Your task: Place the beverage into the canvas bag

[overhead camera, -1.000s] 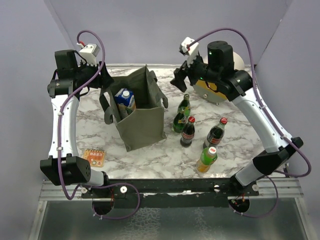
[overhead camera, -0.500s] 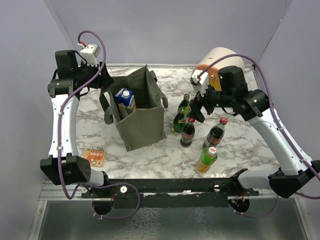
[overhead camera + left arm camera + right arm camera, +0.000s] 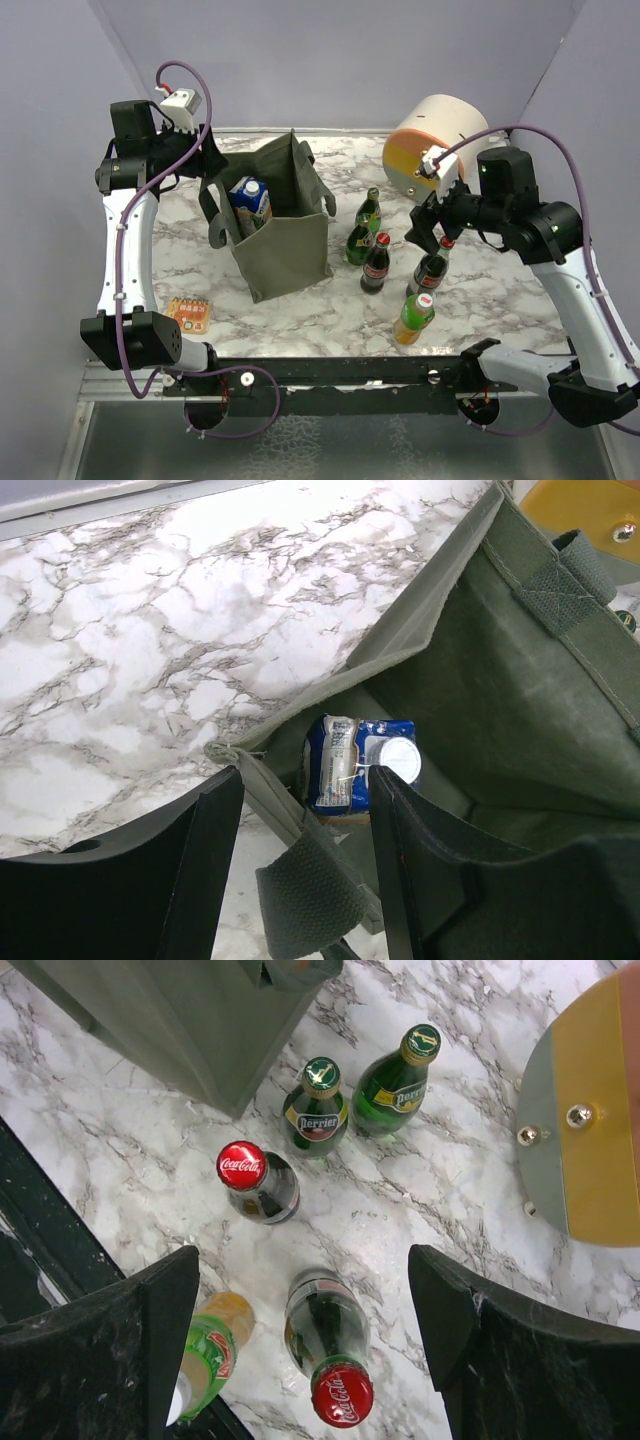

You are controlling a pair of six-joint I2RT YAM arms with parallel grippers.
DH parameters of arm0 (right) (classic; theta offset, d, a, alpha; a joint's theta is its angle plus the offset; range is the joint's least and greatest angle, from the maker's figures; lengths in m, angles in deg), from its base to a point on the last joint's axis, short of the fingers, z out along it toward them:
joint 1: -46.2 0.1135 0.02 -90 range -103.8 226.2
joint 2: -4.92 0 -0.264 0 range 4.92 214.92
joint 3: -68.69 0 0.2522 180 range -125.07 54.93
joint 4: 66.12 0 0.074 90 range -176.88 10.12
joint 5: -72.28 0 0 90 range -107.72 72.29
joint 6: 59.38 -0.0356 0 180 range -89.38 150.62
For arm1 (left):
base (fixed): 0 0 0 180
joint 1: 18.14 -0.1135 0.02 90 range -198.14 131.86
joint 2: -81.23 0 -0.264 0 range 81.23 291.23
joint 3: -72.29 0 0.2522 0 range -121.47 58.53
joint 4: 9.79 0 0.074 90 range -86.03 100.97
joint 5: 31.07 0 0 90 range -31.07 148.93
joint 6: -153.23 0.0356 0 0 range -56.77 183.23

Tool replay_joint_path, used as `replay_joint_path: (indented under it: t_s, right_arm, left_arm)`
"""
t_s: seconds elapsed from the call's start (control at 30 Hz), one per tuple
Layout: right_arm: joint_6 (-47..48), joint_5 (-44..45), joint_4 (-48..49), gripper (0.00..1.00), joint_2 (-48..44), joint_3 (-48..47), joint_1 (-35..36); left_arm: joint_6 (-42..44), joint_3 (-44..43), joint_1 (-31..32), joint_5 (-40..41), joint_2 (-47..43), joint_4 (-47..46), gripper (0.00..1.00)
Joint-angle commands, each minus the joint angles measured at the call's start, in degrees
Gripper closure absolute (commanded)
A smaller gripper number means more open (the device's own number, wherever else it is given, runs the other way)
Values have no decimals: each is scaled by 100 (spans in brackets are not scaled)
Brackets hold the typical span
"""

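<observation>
Red-capped dark glass bottle (image 3: 325, 1325) stood upright on the marble table (image 3: 195, 265), low in the right wrist view, beneath the right gripper (image 3: 303, 1260), fingers spread wide. Left gripper (image 3: 305, 785), jaws apart, straddled the olive-green canvas bag (image 3: 285, 250) rim at centre-left.

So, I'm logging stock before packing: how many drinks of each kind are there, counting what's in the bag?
Perrier bottles: 2
Coca-Cola bottles: 2
Green bottle with white cap: 1
Blue carton in the canvas bag: 1
Total: 6
</observation>
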Motion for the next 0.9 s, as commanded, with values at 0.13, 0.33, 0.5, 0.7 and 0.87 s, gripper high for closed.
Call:
replay_joint_path:
  t_s: [0.13, 0.33, 0.5, 0.7, 0.87]
  right_arm:
    - [390, -818, -361, 16, 191, -161, -64]
    - [2053, -1727, -1701, 17, 138, -418, -64]
    - [2499, -2002, -1747, 17, -322, -62, -56]
    - [2764, -1919, -1746, 17, -707, 574, -18]
    - [2753, -1802, -1748, 22, -1016, 1094, 19]
  left_arm:
    - [12, 29, 22, -113, -133, -52, 44]
    - [7, 55, 50, -115, -150, -27, 44]
    - [51, 78, 62, -72, -179, 1, 44]
    - [76, 99, 61, -11, -207, 44, 44]
    - [150, 119, 63, 69, -229, 81, 44]
